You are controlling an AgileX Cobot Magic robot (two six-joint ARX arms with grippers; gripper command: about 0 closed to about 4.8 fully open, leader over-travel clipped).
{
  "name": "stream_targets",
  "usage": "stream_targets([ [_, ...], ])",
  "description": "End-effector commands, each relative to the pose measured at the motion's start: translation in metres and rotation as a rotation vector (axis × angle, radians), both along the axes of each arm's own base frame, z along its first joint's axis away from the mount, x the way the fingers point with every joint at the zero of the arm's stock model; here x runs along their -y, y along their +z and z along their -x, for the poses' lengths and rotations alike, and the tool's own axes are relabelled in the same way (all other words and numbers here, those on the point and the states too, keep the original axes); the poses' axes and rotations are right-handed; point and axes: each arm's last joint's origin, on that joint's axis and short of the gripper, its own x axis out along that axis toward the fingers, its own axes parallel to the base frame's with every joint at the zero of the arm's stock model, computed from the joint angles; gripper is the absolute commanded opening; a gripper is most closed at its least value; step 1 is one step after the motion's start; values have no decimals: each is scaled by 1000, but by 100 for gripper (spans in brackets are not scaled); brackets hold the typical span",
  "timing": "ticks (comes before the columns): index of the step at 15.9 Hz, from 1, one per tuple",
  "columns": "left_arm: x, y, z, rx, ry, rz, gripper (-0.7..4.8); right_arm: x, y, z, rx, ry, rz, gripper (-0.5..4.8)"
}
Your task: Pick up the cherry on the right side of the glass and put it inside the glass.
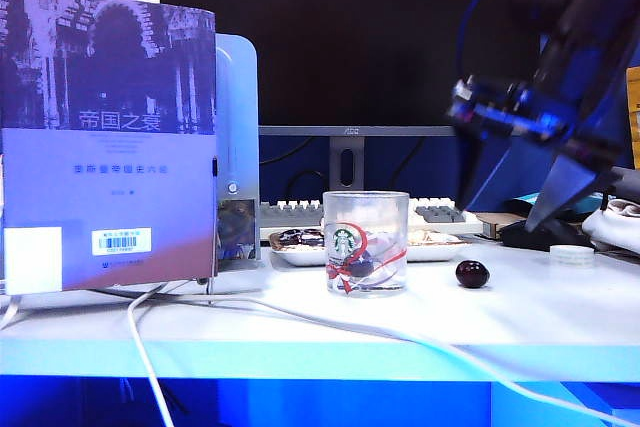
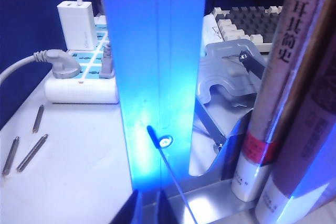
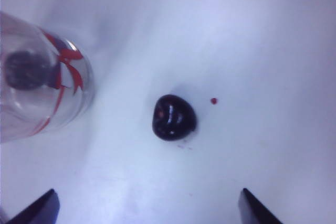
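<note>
Right gripper [image 1: 535, 192] motion-blurred in exterior view, arm cut off at top and right edges; in its wrist view only two dark fingertips [image 3: 38, 209] poke in at the frame edge, rest out of shot. Glass [image 3: 37, 80] cropped at that view's edge, dark blob inside out of focus. Left gripper barely shows: dark tips at the frame edge, state unreadable. Book [image 2: 286, 77] spines cropped. Keyboard [image 1: 440, 213] partly behind glass.

White table [image 1: 300, 332] carries the glass [image 1: 366, 243] at centre, the cherry [image 1: 472, 273] just right of it, an upright book [image 1: 108, 137] far left, a white cable [image 1: 300, 319] across the front.
</note>
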Motion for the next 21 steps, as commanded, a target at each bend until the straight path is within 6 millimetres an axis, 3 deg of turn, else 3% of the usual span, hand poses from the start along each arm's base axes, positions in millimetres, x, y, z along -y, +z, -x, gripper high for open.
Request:
stream_targets([
  [1, 0, -1, 0, -10, -3, 3, 53, -2, -7, -5, -6, 4, 0, 472],
  [21, 0, -1, 0, -10, -3, 3, 53, -11, -42, -36, -42, 4, 10, 472],
])
